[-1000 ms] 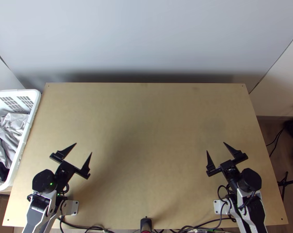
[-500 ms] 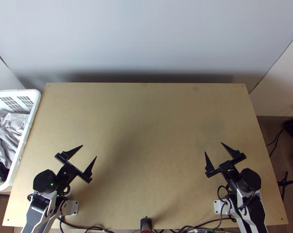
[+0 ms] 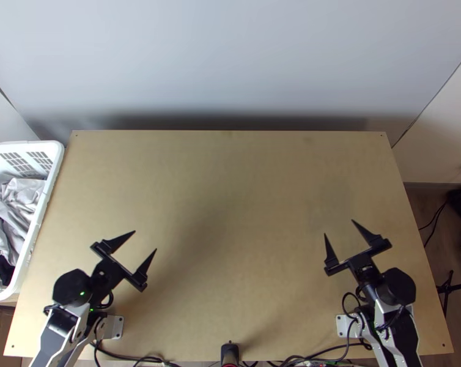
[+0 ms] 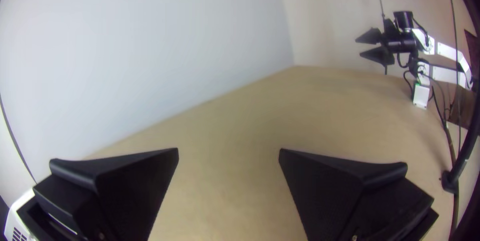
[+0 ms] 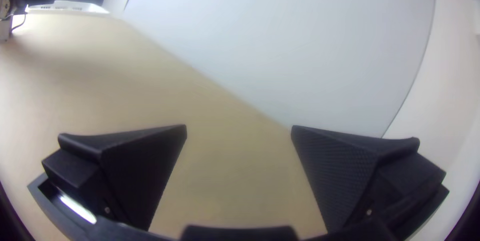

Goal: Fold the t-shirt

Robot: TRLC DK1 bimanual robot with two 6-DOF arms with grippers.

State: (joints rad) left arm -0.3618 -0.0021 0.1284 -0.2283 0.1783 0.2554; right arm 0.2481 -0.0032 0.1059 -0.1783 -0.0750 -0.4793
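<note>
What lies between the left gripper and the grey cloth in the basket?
From the left gripper, the top view shows bare table, then the basket's white rim.

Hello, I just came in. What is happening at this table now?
Nothing is being handled at this moment. The left gripper and the right gripper are both open and empty, each over its own side of the wooden table. Grey and white cloth lies bunched in a white basket at the table's left; whether the t-shirt is in it, I cannot tell.
</note>
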